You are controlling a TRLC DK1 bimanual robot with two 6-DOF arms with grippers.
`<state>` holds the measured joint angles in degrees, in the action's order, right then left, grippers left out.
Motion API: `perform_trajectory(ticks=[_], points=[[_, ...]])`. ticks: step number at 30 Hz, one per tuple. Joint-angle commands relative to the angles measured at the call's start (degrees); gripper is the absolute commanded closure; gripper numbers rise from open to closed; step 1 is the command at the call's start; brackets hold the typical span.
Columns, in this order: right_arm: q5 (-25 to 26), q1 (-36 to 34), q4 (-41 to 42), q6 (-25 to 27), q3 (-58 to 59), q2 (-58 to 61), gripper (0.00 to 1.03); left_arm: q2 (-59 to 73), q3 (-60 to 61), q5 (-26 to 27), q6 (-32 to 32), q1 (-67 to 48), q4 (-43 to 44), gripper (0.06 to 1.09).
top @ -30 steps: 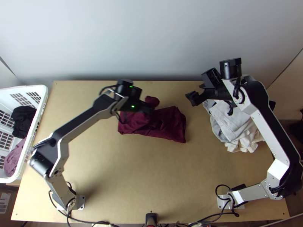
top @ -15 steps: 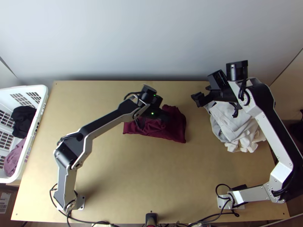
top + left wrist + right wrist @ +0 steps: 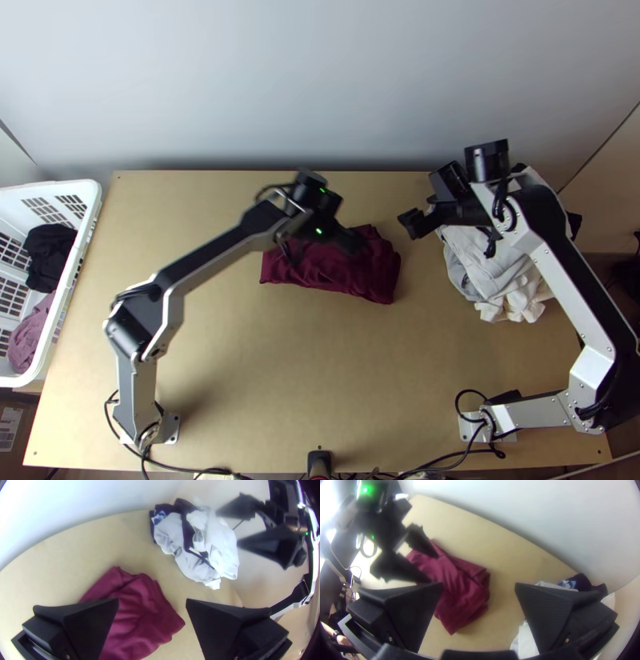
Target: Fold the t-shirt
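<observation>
Maroon, soft and matte, the t-shirt (image 3: 328, 276) lies gathered in a compact, roughly four-sided bundle on the pale wooden table (image 3: 264, 368), between my two arms and near the table's far edge. Shallow creases run across its upper face, one corner comes to a blunt point, and the end towards my right side is rumpled into thick ridges.

My left gripper (image 3: 350, 242) is over the shirt, its wide black fingers (image 3: 216, 626) spread well apart and finely ribbed on the inside. My right gripper (image 3: 411, 224) hangs between the shirt and the pile, released too, its wedge-shaped fingers far from each other.

The pile (image 3: 498, 276) is limp white and pale grey cloth, bunched in loose folds, with dark navy cloth (image 3: 187, 533) twisted through it. Beside the table stands a basket (image 3: 48, 186) of white slotted plastic, holding crumpled black cloth (image 3: 50, 256) and mauve cloth (image 3: 30, 340).

From above, my left arm covers part of the shirt's far side. I can't make out its neckline or sleeves, nor whether my left gripper touches it. The view's edge cuts off the basket, and my right arm hides part of the pile.
</observation>
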<state>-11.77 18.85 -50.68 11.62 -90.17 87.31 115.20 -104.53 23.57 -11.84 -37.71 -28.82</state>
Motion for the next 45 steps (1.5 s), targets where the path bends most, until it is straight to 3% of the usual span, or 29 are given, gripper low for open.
perform_trajectory(ticks=[1,7,11,17,26,38,42,45], points=[[-0.10,5.85,0.84,0.60,4.57,1.11,0.03,-7.53,-0.15,-0.11,2.78,10.03,-7.74,0.10],[0.43,16.13,7.61,2.88,10.01,5.77,0.03,-16.23,12.07,-0.11,6.47,20.14,-8.01,0.10],[3.60,21.05,13.32,8.86,14.15,9.11,0.03,-19.57,18.66,-0.11,7.27,22.60,-7.66,0.10],[5.53,23.78,20.27,13.78,17.13,13.59,0.03,-23.18,23.67,-0.81,6.03,23.04,-6.60,0.10],[12.74,25.80,31.25,21.61,21.09,17.02,0.03,-27.83,29.30,-1.25,5.86,25.85,-5.72,0.10],[14.41,25.97,35.12,22.40,19.51,22.82,0.03,-30.82,34.13,-1.25,6.47,28.75,-4.67,0.10],[14.41,24.39,35.29,19.76,16.08,25.19,0.05,-31.17,34.39,-1.25,6.39,29.10,-4.67,0.10],[14.41,23.51,34.42,18.44,13.53,27.04,0.27,-31.26,34.57,-1.25,6.39,29.28,-4.67,0.10]])
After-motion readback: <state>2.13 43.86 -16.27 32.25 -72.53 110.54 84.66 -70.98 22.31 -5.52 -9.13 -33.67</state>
